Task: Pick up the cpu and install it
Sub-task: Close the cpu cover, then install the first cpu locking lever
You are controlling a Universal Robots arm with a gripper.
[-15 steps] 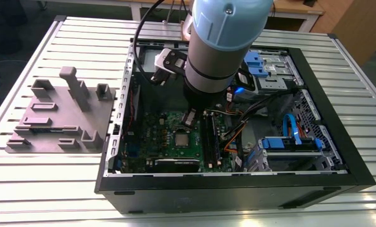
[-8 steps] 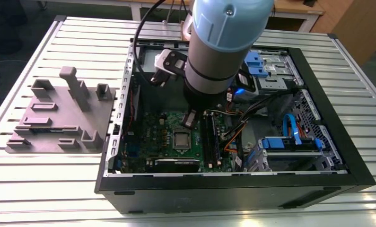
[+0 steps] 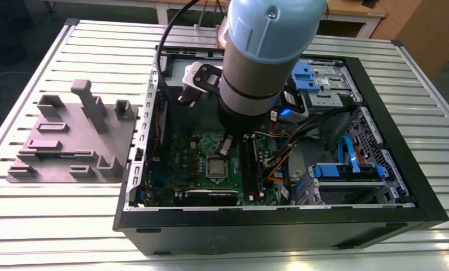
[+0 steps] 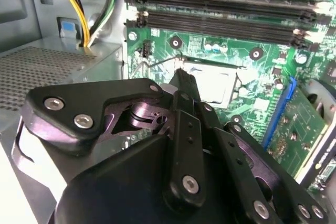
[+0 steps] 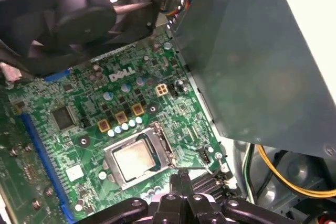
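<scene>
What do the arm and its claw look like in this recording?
The arm is a thick grey tube topped by a pale blue cap, with a black band around it. A black cable loops beside it. In the second wrist view the claw is matte black, built of jointed bars studded with silver screw heads.

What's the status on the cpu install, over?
Pincer shut, empty, close beside cpu. Cpu lying flat in motherboard socket. Nothing covering it.

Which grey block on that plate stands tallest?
The slim post near the middle of the plate; it rises well above the squat blocks around it.
</scene>
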